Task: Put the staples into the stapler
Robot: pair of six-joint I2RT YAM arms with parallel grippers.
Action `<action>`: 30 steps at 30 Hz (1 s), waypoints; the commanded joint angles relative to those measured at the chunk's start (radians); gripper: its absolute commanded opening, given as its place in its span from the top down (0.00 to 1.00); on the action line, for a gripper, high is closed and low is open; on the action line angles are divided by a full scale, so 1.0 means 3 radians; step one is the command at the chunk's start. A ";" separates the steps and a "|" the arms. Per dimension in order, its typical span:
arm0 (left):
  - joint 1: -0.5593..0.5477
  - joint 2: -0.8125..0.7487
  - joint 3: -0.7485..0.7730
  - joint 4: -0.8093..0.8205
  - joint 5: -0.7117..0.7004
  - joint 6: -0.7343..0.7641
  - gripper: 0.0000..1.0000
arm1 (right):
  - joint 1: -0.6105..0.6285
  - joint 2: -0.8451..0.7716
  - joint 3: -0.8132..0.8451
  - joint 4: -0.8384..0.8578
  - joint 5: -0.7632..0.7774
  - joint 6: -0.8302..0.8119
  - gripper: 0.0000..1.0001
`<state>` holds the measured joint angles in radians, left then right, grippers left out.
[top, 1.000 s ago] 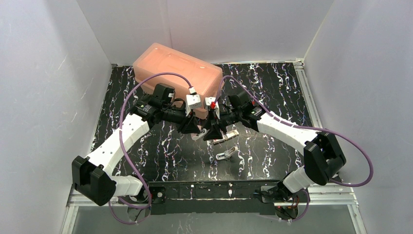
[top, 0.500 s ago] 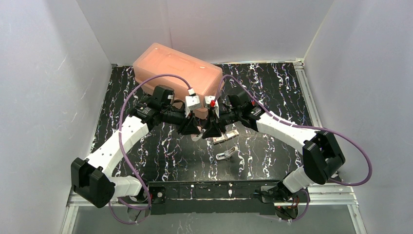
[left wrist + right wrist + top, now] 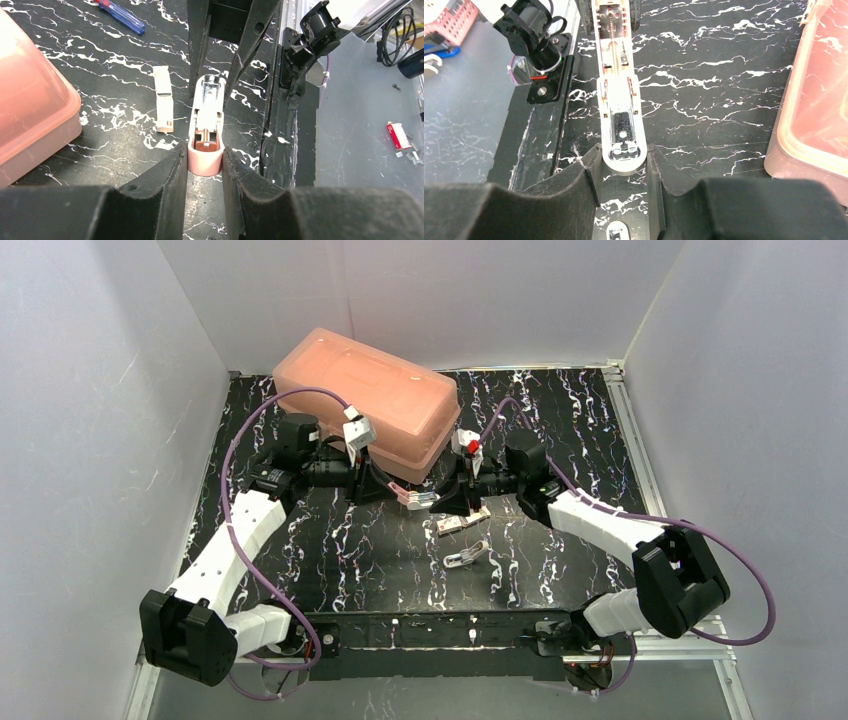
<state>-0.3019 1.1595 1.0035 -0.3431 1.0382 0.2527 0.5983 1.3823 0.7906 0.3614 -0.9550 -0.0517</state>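
**Opened stapler held between two hands**

The stapler (image 3: 418, 499), hinged open flat, hangs above the table (image 3: 560, 440) at frame centre. The left hand (image 3: 205, 152) clamps its pink end. The right hand (image 3: 623, 152) is closed on the white base end. A beige strip (image 3: 461, 522), possibly the staples, lies on the table just below. Risk: with both hands occupied, releasing either may let the stapler swing or drop.

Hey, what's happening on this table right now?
Two robot arms are holding an opened stapler between them, above the table. The left pincer grips its pink end and the right pincer grips the opposite end. Nothing is being fed into it yet. A small beige strip lies on the table just below.
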 commanded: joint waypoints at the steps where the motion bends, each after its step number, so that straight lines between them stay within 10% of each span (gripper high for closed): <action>1: 0.0147 -0.0204 -0.0128 0.0177 0.0113 -0.0229 1.00 | -0.0129 -0.0079 -0.0154 0.0436 0.0064 0.0359 0.99; 6: 0.0156 -0.0240 -0.0174 -0.0017 0.0067 0.0047 1.00 | -0.0135 -0.0069 -0.0154 0.0446 0.0049 0.0352 0.94; 15: 0.0153 -0.0138 -0.0225 -0.0309 -0.0173 0.0803 1.00 | -0.0145 -0.0134 0.0112 -0.0681 0.0235 -0.0643 0.35; 30: -0.0111 0.0322 -0.0926 0.1178 -0.0863 0.0321 1.00 | -0.0277 -0.0299 0.0095 -0.1582 0.0435 -0.1537 0.31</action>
<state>-0.3042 1.2369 0.7441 -0.1463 0.8650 0.4152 0.5327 1.3159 0.8040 -0.0746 -0.8375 -0.4488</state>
